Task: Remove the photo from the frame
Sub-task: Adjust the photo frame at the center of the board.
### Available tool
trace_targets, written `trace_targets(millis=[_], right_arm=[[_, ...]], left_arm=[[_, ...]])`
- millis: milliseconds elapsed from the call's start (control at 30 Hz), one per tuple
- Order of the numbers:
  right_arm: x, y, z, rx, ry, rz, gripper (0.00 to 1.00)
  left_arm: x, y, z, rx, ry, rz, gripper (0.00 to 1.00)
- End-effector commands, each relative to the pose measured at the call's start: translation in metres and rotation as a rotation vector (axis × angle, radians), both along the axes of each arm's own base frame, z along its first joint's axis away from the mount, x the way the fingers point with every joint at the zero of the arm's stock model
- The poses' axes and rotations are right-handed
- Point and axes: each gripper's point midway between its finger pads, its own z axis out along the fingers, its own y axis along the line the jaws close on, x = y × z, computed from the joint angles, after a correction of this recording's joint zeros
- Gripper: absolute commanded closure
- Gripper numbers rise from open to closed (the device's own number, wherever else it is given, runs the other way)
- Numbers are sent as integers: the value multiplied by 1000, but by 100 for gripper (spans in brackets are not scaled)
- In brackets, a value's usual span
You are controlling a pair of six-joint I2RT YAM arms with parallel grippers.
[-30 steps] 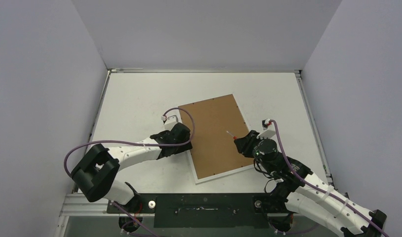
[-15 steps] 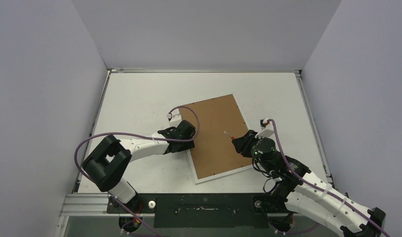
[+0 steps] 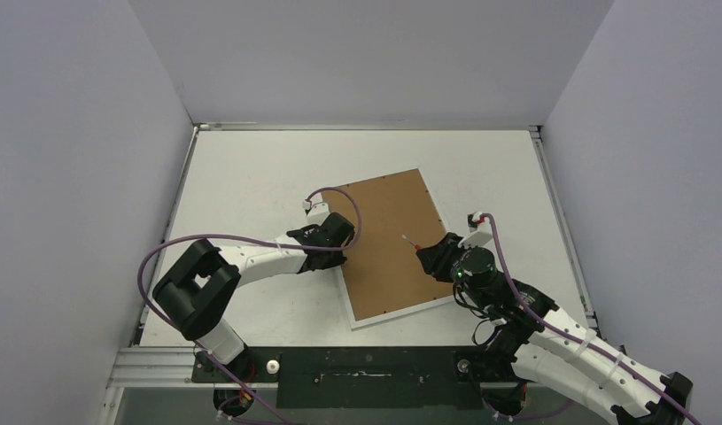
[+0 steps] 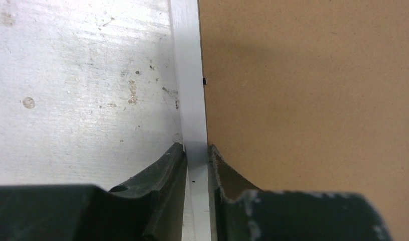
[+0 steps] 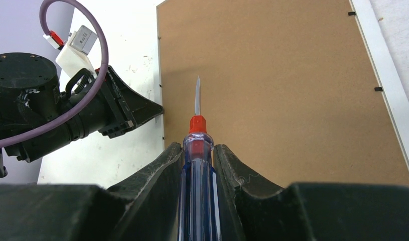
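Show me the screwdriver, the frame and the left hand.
screwdriver [image 5: 197, 156], right wrist view, clear blue handle.
frame [image 4: 188, 75], left wrist view, white border strip.
left hand [image 4: 195, 150], left wrist view, between fingertips.

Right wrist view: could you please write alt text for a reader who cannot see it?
The right gripper holds a blue-handled screwdriver with a red collar, its thin blade pointing across the brown back of the frame, which lies face down on the white table. At left, the left gripper meets the frame's edge.

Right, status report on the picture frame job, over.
Left hand pinching frame edge. Right hand holding screwdriver, tip over backing board. Frame face down, photo hidden under board.
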Motion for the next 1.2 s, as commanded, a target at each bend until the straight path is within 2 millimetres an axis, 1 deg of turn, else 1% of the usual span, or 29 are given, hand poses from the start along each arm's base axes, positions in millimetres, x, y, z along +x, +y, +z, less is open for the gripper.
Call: trace_targets(millis=[0, 133, 267, 400, 533, 600, 667, 700, 733, 767, 900, 1067, 1100, 1167], right_arm=[[8, 5, 20, 50, -47, -10, 100], [8, 7, 19, 41, -44, 1, 100], [7, 15, 19, 27, -41, 49, 100], [8, 34, 21, -12, -39, 156, 100], [12, 56, 25, -28, -46, 286, 100], [20, 63, 25, -19, -45, 330, 100], [29, 72, 24, 25, -23, 392, 100], [34, 76, 23, 57, -12, 419, 100], [38, 80, 17, 84, 18, 453, 100], [47, 82, 17, 110, 10, 468, 100], [67, 102, 11, 146, 29, 593, 100], [100, 123, -2, 154, 49, 667, 100], [107, 127, -4, 160, 54, 681, 100], [119, 134, -9, 167, 67, 682, 100]], left_arm=[[-15, 12, -18, 85, 57, -34, 88], [-27, 15, -25, 110, 82, -77, 100], [-46, 18, -37, 120, 122, -157, 100], [-71, 18, -47, 77, 147, -252, 100], [-89, 19, -49, -15, 122, -318, 100], [-93, 17, -45, -63, 90, -342, 100], [-96, 16, -41, -101, 61, -365, 100], [-97, 17, -39, -107, 53, -367, 100], [-98, 20, -39, -104, 54, -368, 100], [-99, 23, -37, -104, 49, -365, 100], [-103, 35, -40, -110, 42, -317, 100], [-106, 49, -43, -139, 41, -226, 100], [-106, 49, -43, -156, 33, -212, 100], [-106, 53, -44, -164, 19, -190, 100]])
